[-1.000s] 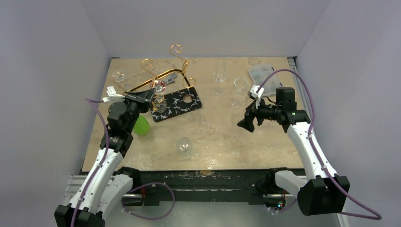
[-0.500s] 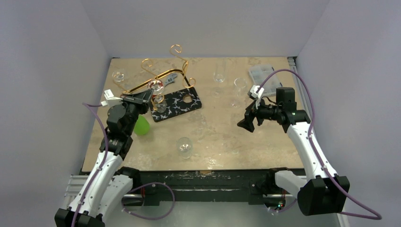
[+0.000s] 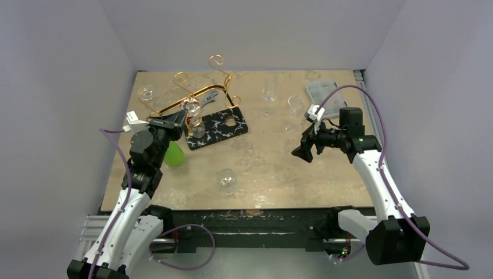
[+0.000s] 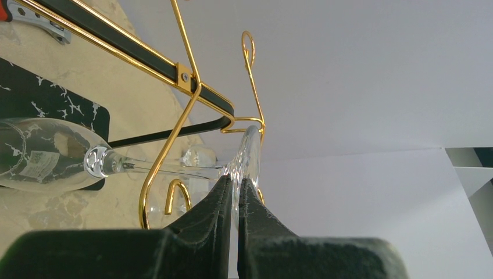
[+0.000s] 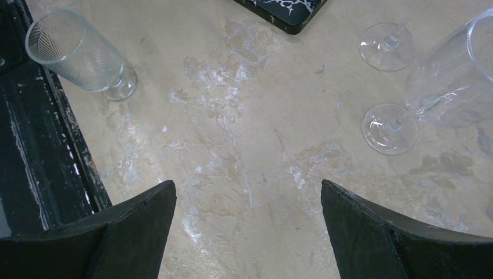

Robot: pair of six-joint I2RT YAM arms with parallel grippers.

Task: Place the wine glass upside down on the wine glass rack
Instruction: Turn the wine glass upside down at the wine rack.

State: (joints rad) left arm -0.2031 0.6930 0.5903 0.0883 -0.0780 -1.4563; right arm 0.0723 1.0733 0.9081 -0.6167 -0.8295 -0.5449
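We see the left gripper (image 4: 234,183) almost fully closed, its two dark fingers (image 4: 203,215) pinching the thin round foot of the wine glass (image 4: 96,161) by its edge, so that the foot stands edge-on between them. The glass is of clear material, with a long thin stem, a small bright knob where the stem meets the bowl, and a rounded bowl in which light marks are reflected. From the gripper the stem runs straight away toward the bowl, which is the far end of the glass. The wine glass rack (image 4: 185,77) is a thin gold wire stand with curled ends, fixed on a long dark bar with gold edges. In the left wrist view one of its wire arms crosses in front of the stem, about half way between foot and bowl, and a small hook of the same wire curls up just beside the gripper. We cannot tell if the stem touches the wire. In the top view the glass is at the near side of the rack, and its bowl shows over the black white-veined board (image 3: 224,125), which lies just beside the rack's bar. The right gripper (image 5: 247,186) is wide open and holds nothing. It hangs above the bare table (image 5: 250,133), well apart from the rack, to its right.
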